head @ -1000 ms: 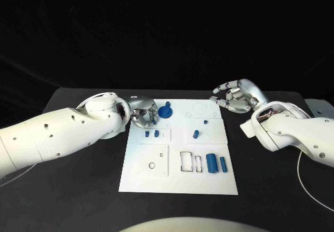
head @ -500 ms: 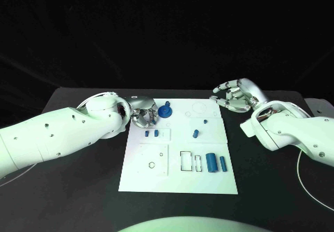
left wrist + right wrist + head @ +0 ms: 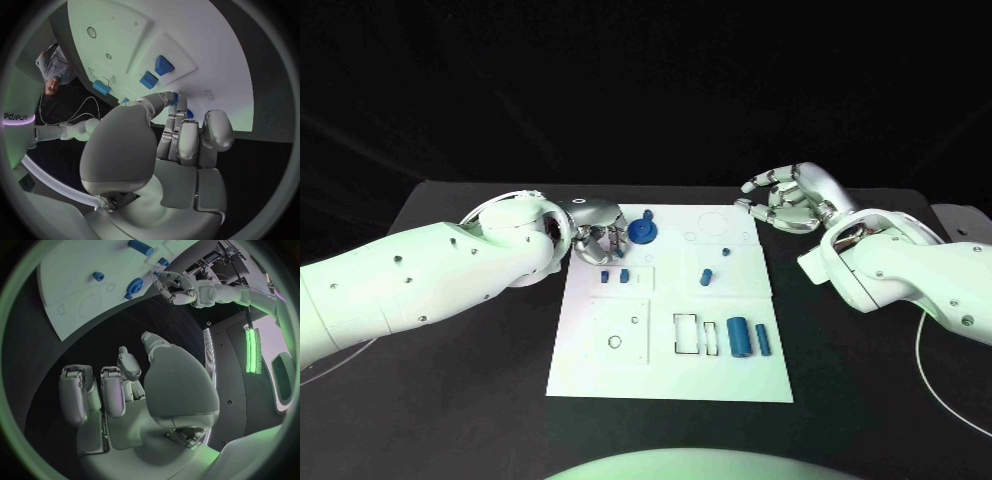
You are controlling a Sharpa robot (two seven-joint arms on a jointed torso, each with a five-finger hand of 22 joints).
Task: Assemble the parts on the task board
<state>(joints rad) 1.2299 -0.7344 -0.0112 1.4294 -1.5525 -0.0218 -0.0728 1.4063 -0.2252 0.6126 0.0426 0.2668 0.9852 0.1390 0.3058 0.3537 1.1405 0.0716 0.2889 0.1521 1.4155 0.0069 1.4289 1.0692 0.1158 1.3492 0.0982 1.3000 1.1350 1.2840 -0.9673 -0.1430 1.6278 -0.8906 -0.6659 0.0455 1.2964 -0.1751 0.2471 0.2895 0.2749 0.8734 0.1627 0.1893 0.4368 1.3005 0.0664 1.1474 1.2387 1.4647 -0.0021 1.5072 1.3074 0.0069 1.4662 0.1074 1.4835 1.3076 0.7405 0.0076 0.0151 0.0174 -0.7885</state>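
The left hand [image 3: 599,232], fingers curled and holding a small blue part, sits at the task board [image 3: 672,370] edge beside a blue knob part [image 3: 642,230]. The right hand [image 3: 790,200] is open over bare bench [image 3: 459,410].

Since 1.0 s ago: no displacement of parts on the task board [image 3: 669,360]. My left hand [image 3: 599,232] shows no discernible shift beside the round blue part [image 3: 642,230]. My right hand [image 3: 790,200] likewise; any finger mvmt too small to tell. Arm positions approx. identical.
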